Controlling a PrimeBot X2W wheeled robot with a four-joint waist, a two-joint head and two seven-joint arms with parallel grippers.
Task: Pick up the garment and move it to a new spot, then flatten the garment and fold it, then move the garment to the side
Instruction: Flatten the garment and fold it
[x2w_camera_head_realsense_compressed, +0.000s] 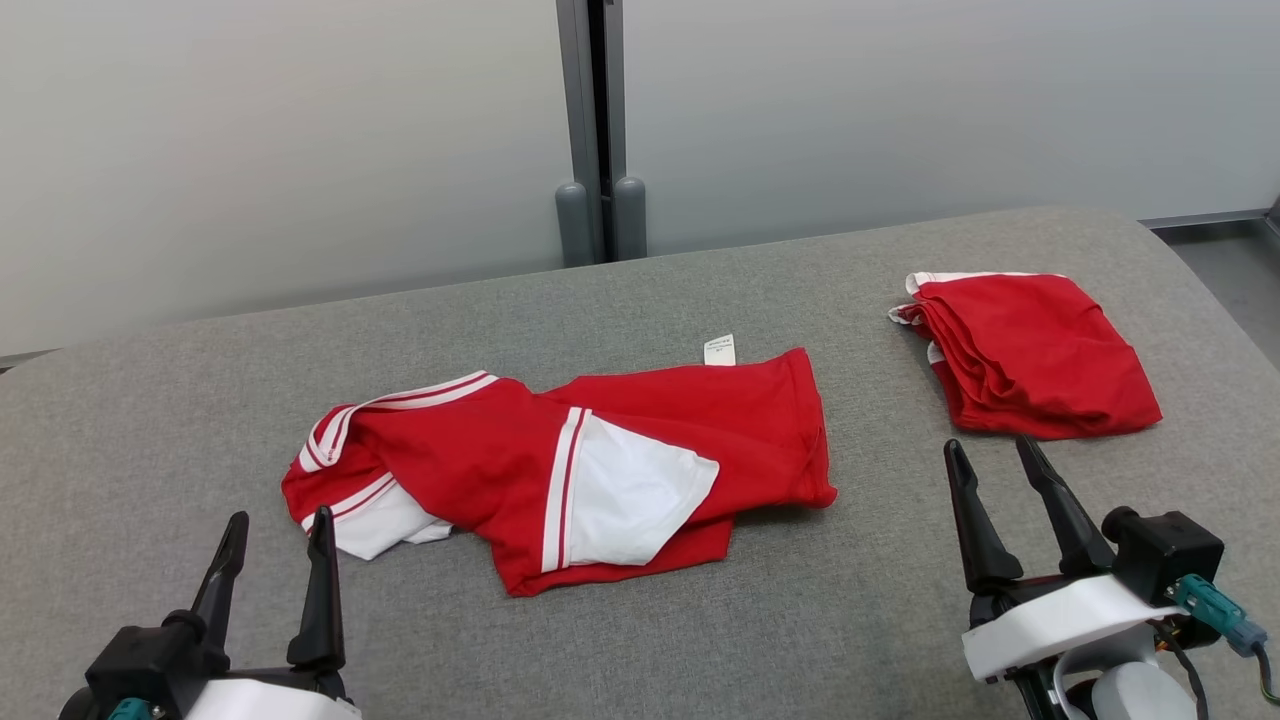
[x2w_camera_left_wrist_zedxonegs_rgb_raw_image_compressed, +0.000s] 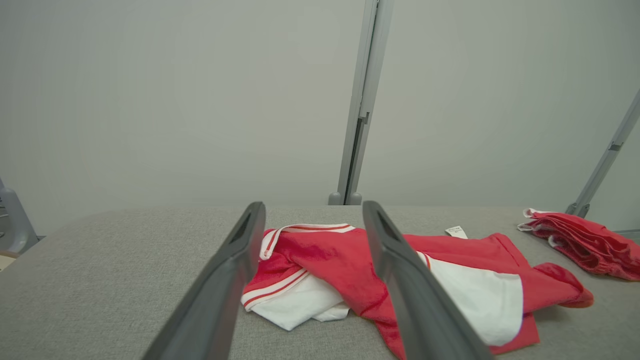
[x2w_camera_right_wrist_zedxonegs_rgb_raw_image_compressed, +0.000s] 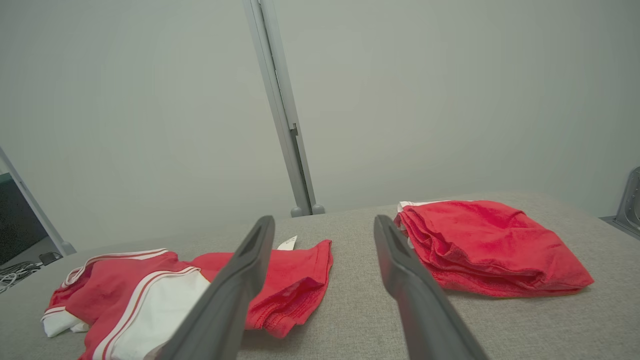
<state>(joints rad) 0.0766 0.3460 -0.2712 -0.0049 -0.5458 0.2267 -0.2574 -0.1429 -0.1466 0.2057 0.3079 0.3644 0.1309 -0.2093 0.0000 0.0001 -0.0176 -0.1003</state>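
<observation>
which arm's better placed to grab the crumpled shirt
Left, probably: the open left gripper sits just short of the shirt, while the right gripper points at the folded pile.

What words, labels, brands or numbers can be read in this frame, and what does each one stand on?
White tag at the far edge of the crumpled red and white shirt: a few lines of dark print, too small to read.
Folded red garment: no lettering visible.
Grey fabric table: no lettering visible.
Nothing in this frame is legible.
</observation>
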